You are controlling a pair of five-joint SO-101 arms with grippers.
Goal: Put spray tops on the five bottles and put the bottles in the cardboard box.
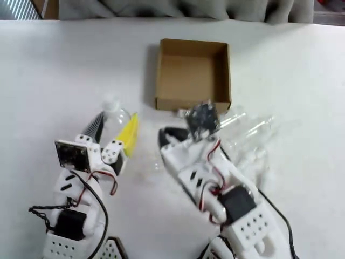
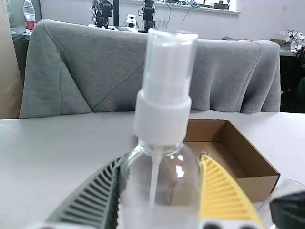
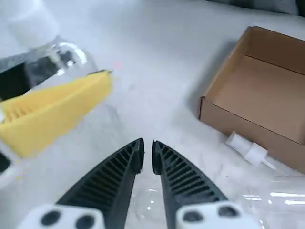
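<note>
My left gripper [image 1: 116, 120], with one grey and one yellow finger, is shut on a clear bottle [image 2: 159, 181] that stands upright with a white spray top [image 2: 164, 90] on it. This bottle [image 1: 111, 106] is left of the open cardboard box [image 1: 192, 73], which holds nothing. My right gripper [image 3: 147, 143] has black fingers nearly touching, with nothing between the tips; it sits low over the table in front of the box [image 3: 259, 90]. Clear bottles [image 1: 250, 128] lie to the right of the right gripper [image 1: 164, 134]. A loose spray top [image 3: 248, 150] lies by the box's front wall.
A grey padded chair back [image 2: 95, 67] stands behind the table's far edge. More loose white spray tops [image 1: 257, 157] lie among the bottles beside the right arm. Bare table [image 1: 64, 65] stretches left of the box.
</note>
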